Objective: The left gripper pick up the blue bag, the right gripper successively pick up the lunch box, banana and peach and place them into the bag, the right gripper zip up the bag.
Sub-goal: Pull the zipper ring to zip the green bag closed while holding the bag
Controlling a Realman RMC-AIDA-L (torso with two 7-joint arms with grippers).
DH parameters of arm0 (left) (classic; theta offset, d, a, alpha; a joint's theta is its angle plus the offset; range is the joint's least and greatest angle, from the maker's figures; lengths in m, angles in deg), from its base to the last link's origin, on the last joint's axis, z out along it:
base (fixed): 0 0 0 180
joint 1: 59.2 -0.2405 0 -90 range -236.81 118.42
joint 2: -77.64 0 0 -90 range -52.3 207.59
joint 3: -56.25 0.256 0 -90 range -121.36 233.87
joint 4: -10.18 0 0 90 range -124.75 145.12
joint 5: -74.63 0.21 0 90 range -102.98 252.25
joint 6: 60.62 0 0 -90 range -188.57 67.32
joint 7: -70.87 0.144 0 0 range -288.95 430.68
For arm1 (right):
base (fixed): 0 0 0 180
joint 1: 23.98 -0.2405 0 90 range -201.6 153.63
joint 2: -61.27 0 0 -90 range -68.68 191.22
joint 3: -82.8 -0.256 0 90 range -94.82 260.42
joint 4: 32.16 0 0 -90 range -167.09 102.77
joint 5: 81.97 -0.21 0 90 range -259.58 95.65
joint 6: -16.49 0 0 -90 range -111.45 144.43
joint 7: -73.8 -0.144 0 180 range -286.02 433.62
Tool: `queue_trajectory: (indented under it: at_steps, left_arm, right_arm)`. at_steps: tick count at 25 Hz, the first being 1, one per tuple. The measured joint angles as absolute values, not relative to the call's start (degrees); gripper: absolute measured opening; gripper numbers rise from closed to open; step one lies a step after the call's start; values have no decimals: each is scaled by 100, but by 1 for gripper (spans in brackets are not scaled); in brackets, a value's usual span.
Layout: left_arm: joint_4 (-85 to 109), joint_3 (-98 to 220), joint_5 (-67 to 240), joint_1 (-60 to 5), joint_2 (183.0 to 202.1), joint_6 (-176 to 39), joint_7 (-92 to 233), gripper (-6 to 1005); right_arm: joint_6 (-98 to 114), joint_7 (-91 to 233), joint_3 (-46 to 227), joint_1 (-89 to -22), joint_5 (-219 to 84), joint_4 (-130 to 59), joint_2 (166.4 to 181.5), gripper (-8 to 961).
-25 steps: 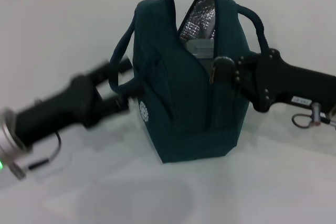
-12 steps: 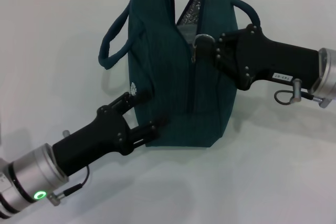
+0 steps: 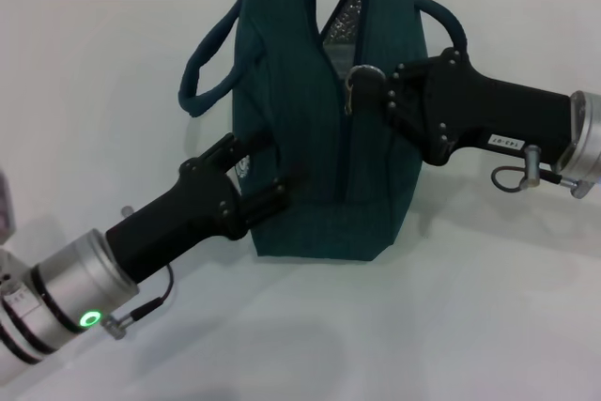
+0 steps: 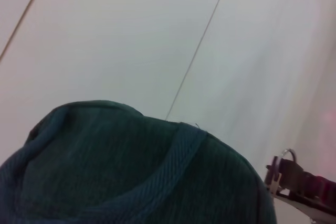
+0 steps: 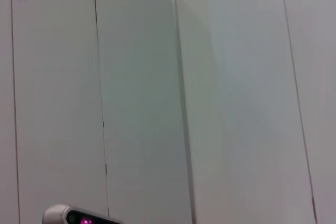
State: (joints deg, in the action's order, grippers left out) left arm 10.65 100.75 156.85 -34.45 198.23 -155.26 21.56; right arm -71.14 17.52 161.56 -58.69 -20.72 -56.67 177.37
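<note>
A: Where is the blue bag standing?

B: Upright on the white tabletop, just above the middle of the head view; its zipper seam runs straight up the near end toward twelve o'clock, and its long axis runs away from the camera, roughly six to twelve; the mouth gapes only near the top, where silver lining shows.

A: And the handles?

B: One loop handle droops out toward nine o'clock; the other arches off toward two o'clock, behind the right arm.

A: What is the left end effector doing?

B: It comes in from seven o'clock; its two fingers are spread apart against the bag's lower left face, near the small white logo; nothing is gripped between them; the lower part of the left wrist view is filled with teal fabric and a ridge of handle webbing.

A: And the right end effector?

B: It reaches in from three o'clock, level with the ring zipper pull at the top of the closed stretch of seam; its tip meets the ring, but whether it is clenched on it I cannot tell.

A: Anything in the right wrist view?

B: Only pale wall panels and a small silver part with a magenta light at the bottom edge.
</note>
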Motion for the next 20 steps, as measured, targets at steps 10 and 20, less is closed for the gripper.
queue_trajectory:
  at_steps: [10, 20]
  left_arm:
    - [782, 10067, 15318, -3261, 19838, -15170, 2283, 802]
    - [828, 10121, 15373, -3222, 19805, -15088, 2678, 442]
  right_arm:
    - [-7104, 1778, 16166, -5851, -2072, -5659, 17746, 8]
    - [-6970, 1781, 16111, -5870, -2116, -5658, 17746, 8]
